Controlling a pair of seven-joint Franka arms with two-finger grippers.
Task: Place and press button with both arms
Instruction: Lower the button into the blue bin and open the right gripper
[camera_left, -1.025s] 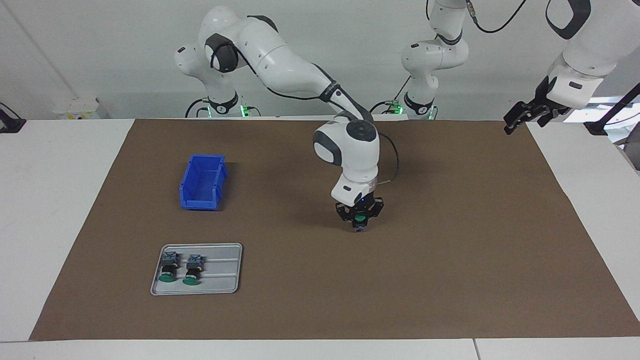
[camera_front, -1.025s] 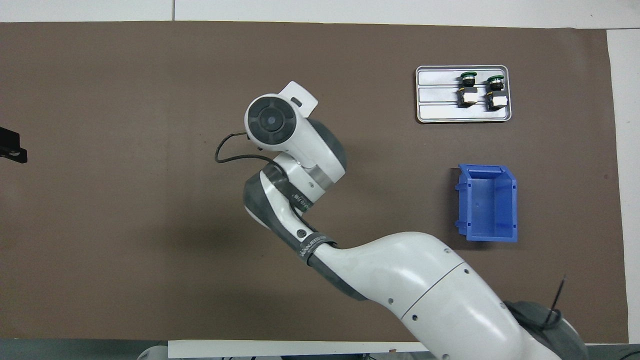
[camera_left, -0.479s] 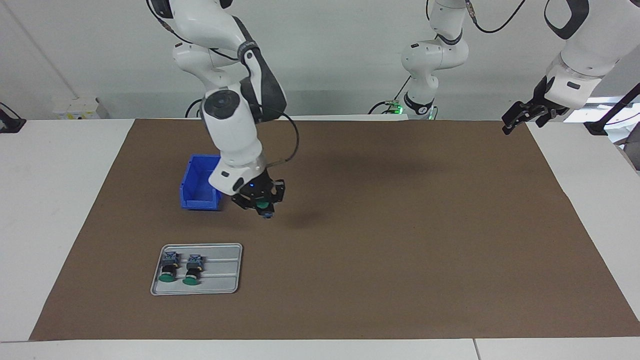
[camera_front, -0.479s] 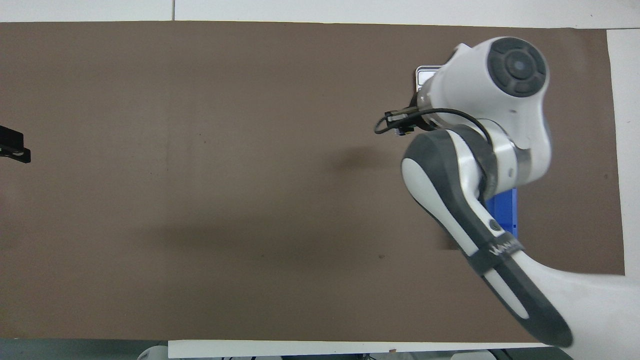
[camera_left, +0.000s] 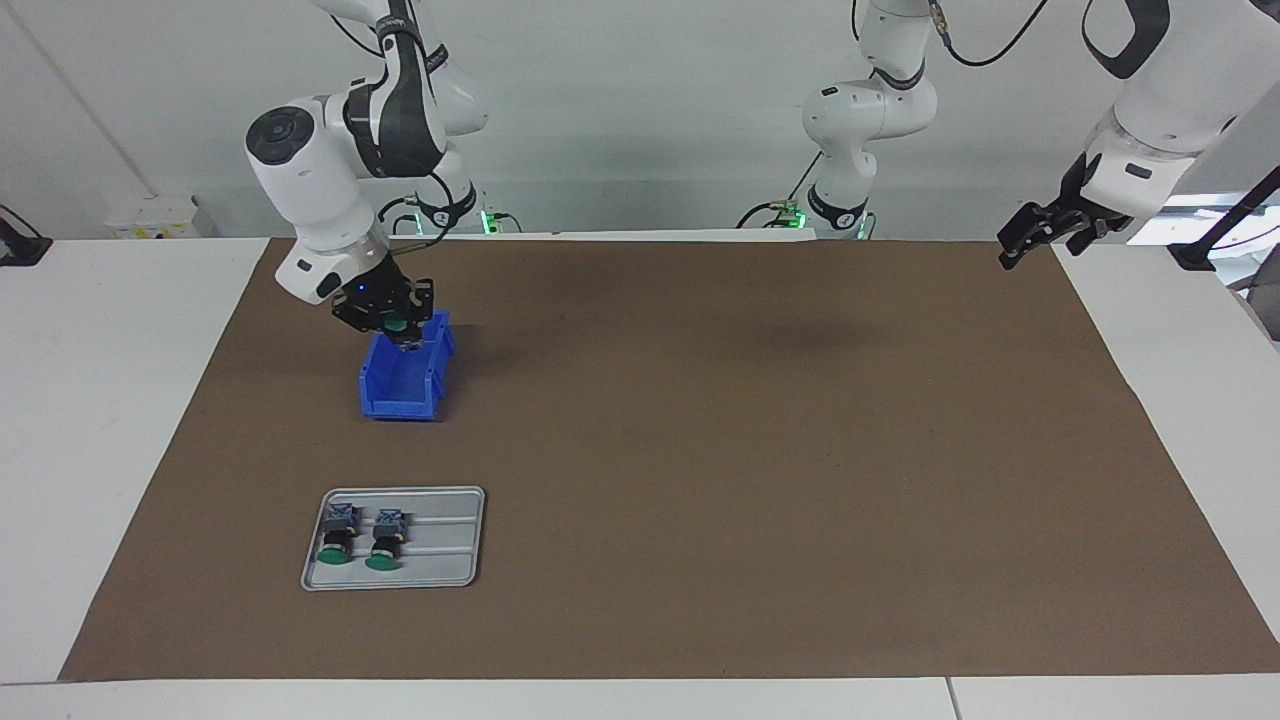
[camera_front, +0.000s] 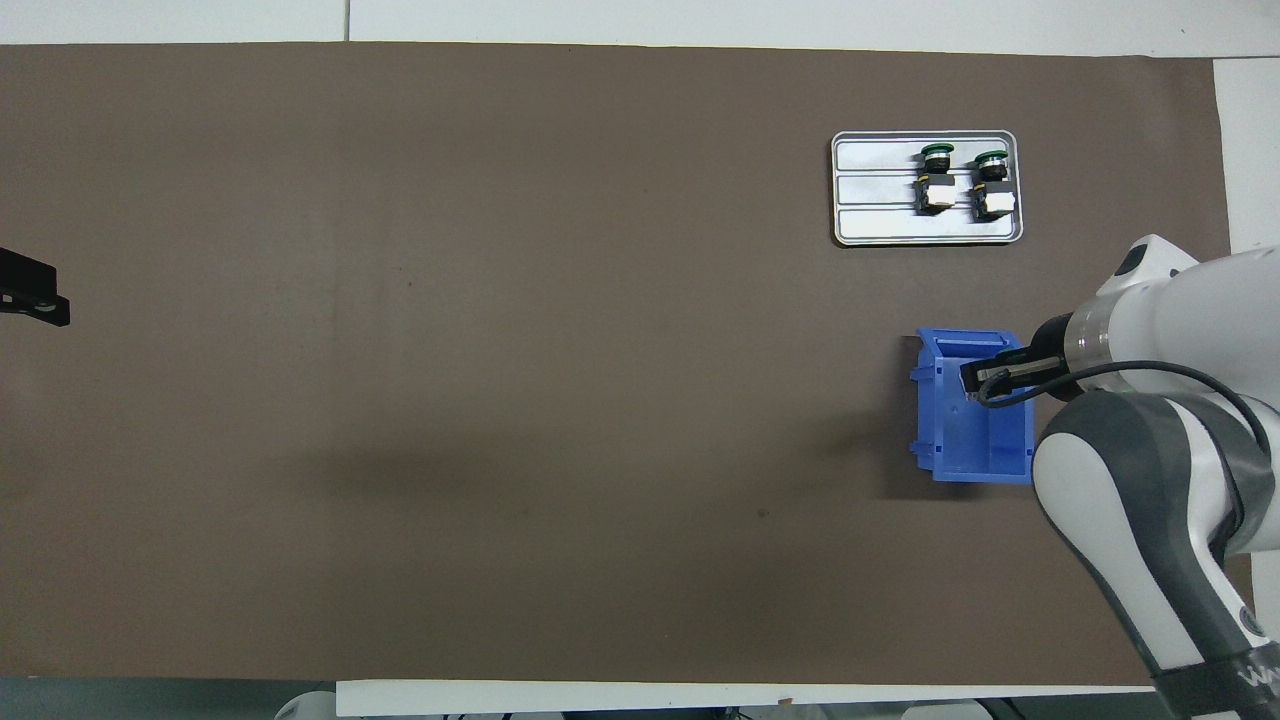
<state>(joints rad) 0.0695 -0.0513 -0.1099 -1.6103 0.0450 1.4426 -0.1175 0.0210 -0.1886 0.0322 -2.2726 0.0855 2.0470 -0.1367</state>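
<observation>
Right, the step in hand looks like dropping the held button into the bin. Notes, from the robots' end outward:

- Left two-finger black gripper (camera_left: 1040, 232) hangs in the air over the edge of the brown paper mat (camera_left: 700, 450) at the left arm's end. Its fingertips are spread with nothing between them. This arm waits, so leave it parked well apart from the drop.
- Right two-finger black gripper (camera_left: 403, 336) is pressed together on the small green-capped push-button switch (camera_left: 397, 324), pinching it just above the bin. The green cap shows between the links.
- The open-topped blue plastic bin (camera_left: 405, 385) sits on the mat toward the right arm's end. The gripper is over the part of it farther from the robots, close to that wall.
- To do it well: centre the gripper over the cavity first, because a release this near the wall risks the switch clipping the rim and bouncing out.
- Go straight down until the switch is below the rim, then release. A short fall means less tumbling.
- Hold the pinch until it is low, and lift straight up afterwards so the links miss the walls.
- Farthest out, a flat grey metal tray (camera_left: 445, 565) holds two more green-capped switches (camera_left: 335, 535) lying side by side. They are well apart from the bin and not in the way.
</observation>
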